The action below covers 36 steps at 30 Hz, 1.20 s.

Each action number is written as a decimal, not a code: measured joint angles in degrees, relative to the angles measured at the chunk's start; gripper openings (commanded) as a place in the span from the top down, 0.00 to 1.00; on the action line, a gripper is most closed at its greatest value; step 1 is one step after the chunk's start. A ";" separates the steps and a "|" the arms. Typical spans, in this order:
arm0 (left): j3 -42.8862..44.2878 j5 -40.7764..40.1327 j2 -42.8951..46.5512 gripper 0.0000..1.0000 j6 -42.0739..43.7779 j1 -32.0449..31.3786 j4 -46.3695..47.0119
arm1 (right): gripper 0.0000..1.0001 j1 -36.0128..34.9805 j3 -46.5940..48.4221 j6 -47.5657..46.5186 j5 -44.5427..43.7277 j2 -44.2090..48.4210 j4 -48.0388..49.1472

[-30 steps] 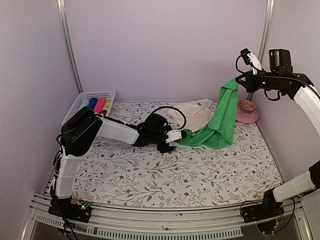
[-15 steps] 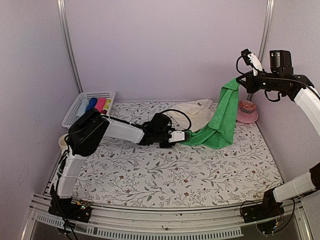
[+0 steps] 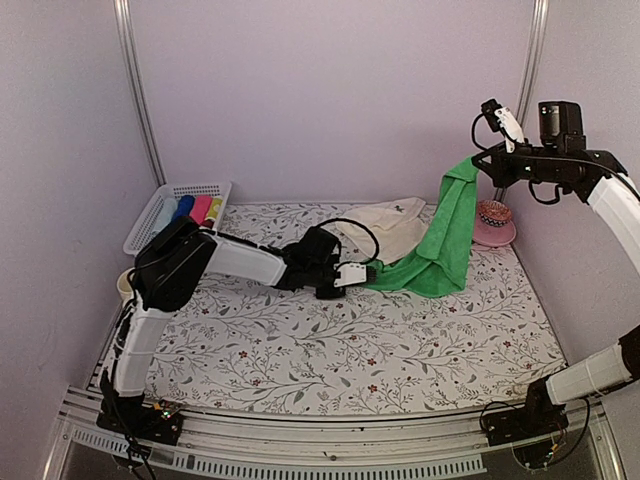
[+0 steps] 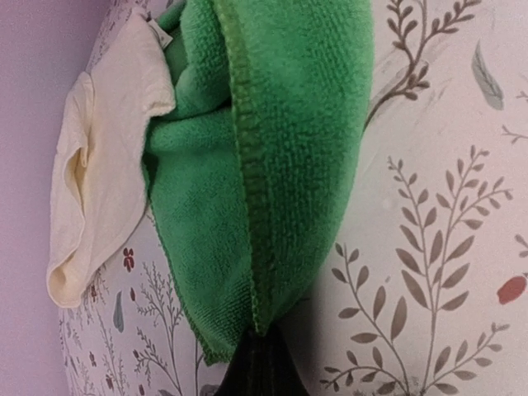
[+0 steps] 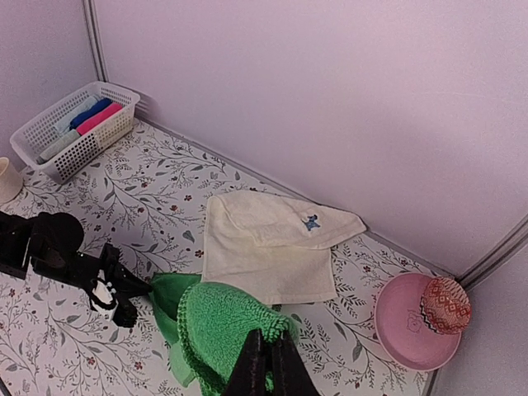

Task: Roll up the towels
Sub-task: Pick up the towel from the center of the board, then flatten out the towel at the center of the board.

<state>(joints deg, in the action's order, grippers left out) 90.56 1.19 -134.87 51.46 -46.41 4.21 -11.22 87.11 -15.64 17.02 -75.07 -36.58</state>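
Observation:
The bright green towel (image 3: pixel 440 240) hangs stretched between both grippers. High at the right, my right gripper (image 3: pixel 478 160) is shut on its upper corner; the wrist view shows the fingers (image 5: pixel 268 342) pinching the green towel (image 5: pixel 223 330). Low over the table, my left gripper (image 3: pixel 368 270) is shut on the lower corner, where the dark fingertips (image 4: pixel 262 334) meet the hem of the green towel (image 4: pixel 289 124). The cream-white towel (image 3: pixel 390 225) lies flat behind it, partly folded, with a small blue mark (image 5: pixel 311 221). Part of the cream towel (image 4: pixel 99 181) sits under the green one.
A white basket (image 3: pixel 180 200) with blue, pink and yellow rolls stands at the back left. A pink dish (image 3: pixel 493 232) holding a patterned bowl (image 5: pixel 445 304) sits at the back right. A cream cup (image 5: pixel 7 177) stands beside the basket.
My left gripper slid a little to the right and closed on the green towel's lower corner. The right gripper kept its hold up high.

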 measured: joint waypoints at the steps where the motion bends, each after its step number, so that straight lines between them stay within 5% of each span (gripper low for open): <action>1: -1.29 -0.07 0.90 1.00 -1.25 0.11 0.15 | 0.98 0.00 -0.17 -0.13 0.07 0.00 0.15; 13: -19.23 -21.79 28.68 1.00 -23.15 -1.09 -0.15 | 0.98 -5.29 -4.74 -6.19 10.88 -3.26 1.07; 22: -32.54 -43.95 50.73 1.00 -50.16 -5.66 -19.34 | 0.96 -9.46 -5.44 -11.15 12.92 -11.74 -1.25; 29: -40.87 -45.57 59.78 1.00 -58.31 -6.05 -24.13 | 0.92 -9.40 -5.81 -12.81 5.09 -16.68 -4.22; 36: -42.42 -41.81 54.14 1.00 -60.63 -7.61 -22.40 | 0.88 -10.93 -4.57 -11.50 1.88 -29.68 -4.76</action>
<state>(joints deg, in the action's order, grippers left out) 48.14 -40.62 -80.73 -9.17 -54.02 -18.20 -22.15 82.54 -27.14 18.90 -104.75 -41.34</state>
